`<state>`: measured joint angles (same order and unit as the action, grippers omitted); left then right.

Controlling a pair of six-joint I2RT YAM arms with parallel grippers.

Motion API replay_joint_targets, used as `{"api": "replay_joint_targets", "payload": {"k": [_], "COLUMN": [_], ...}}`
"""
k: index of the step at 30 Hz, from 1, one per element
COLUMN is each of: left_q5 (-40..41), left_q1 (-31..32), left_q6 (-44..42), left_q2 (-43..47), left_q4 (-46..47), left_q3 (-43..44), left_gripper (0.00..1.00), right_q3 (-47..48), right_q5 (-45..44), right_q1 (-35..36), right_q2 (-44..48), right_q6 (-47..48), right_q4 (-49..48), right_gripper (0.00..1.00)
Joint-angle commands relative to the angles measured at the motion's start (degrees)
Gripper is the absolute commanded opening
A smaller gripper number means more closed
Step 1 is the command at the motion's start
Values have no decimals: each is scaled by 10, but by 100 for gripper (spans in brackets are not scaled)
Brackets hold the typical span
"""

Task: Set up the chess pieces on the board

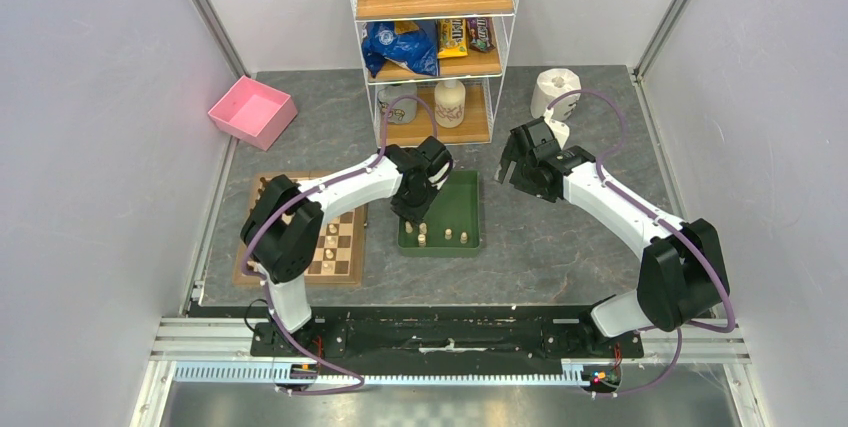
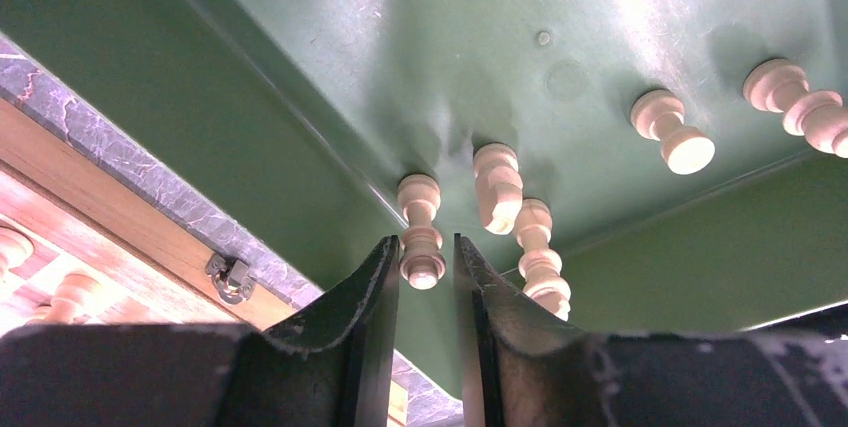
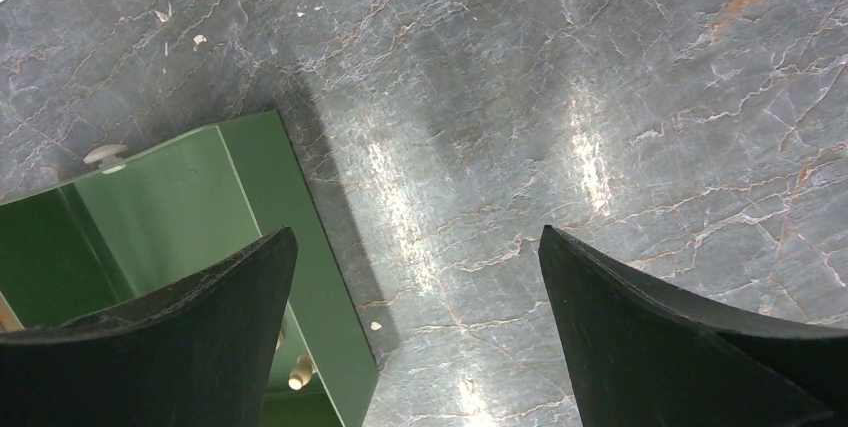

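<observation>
My left gripper (image 1: pixel 413 215) hangs low inside the green tray (image 1: pixel 470 187). In the left wrist view its fingertips (image 2: pixel 427 244) straddle the head of an upright cream bishop (image 2: pixel 421 225), a thin gap showing on each side. Other cream chess pieces (image 2: pixel 497 187) stand close by on the tray floor (image 2: pixel 300 27), with two more (image 2: pixel 670 132) farther right. The board (image 1: pixel 340 247) lies left of the tray with a few pieces (image 1: pixel 330 230) on it; its tan border (image 2: pixel 120 217) shows at the lower left. My right gripper (image 1: pixel 508 169) hovers wide open and empty (image 3: pixel 418 237) over the grey table beside the tray's corner (image 3: pixel 320 277).
A pink box (image 1: pixel 252 111) sits at the back left. A white wire shelf rack (image 1: pixel 435 37) with snacks and bottles stands behind the tray, and a white roll (image 1: pixel 555 92) is at the back right. Pale walls close in both sides.
</observation>
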<state>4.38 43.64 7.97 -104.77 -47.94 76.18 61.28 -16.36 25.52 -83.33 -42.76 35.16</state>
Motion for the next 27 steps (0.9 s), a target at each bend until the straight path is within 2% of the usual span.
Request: {"api": "replay_joint_targets", "payload": {"k": [1,11,18,27], "left_q5": [1,12,16,41], "left_q1": [3,3,3,3], "left_q6": [-22,-16,-5,13], "left_q2": [-7,-8,8,59], "left_q4": [-6,-8,-8,-40], "left_q3": [21,20,30,68], "left_gripper": [32,32,14,6], "right_q3": [8,11,12,10], "right_q5": [-3,-1,1,1], "right_q1": [-3,-3,-3,-3], "right_q2": [9,5,5,6], "right_q6": [4,5,7,5], "right_q4": [-10,-10,-10,-9], "right_gripper": [99,99,99,99]}}
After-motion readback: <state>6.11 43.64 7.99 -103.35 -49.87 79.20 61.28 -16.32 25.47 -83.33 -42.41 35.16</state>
